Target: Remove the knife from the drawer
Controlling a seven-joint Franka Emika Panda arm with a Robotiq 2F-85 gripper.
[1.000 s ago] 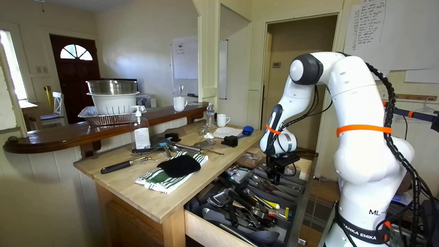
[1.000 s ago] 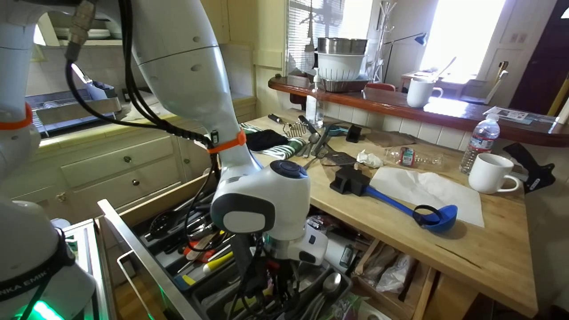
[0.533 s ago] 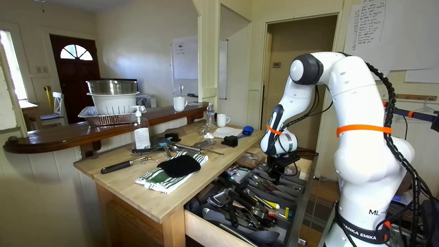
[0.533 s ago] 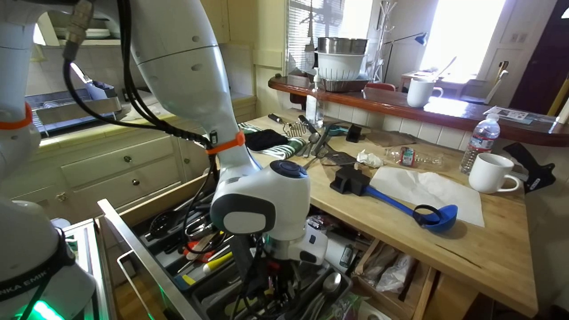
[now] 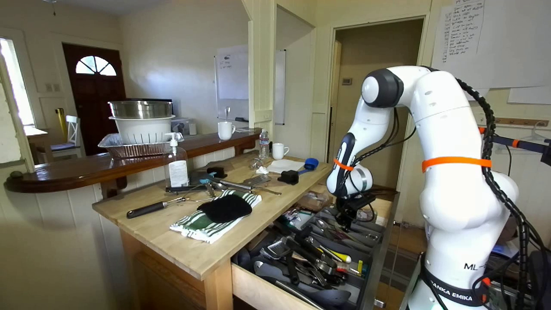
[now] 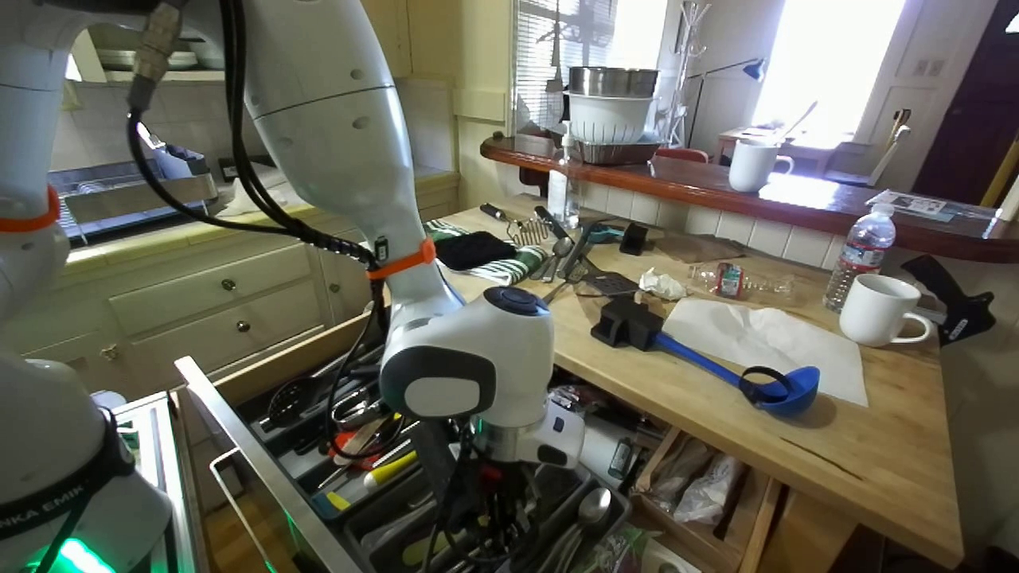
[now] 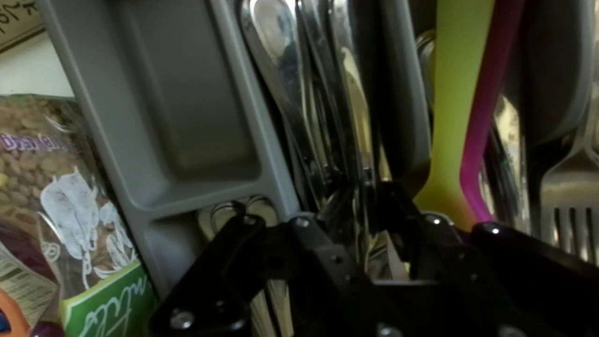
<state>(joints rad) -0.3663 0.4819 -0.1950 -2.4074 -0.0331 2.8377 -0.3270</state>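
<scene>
Arm held still, gripper narrowly parted around cutlery (wrist view only), grip unclear

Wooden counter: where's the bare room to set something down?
Bare: the counter corner beside the striped towel, and the opposite end, bordered by white mug, paper and blue ladle, save a thin mark. Crowded: between towel and pump bottle, with utensils.

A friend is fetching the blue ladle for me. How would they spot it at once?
Look for the wooden counter above the pulled-out drawer. On it lies a sheet of white paper, and beside that the blue ladle, its handle running toward a black block. Its bright blue, rounded bowl sets it apart from both neighbours.
</scene>
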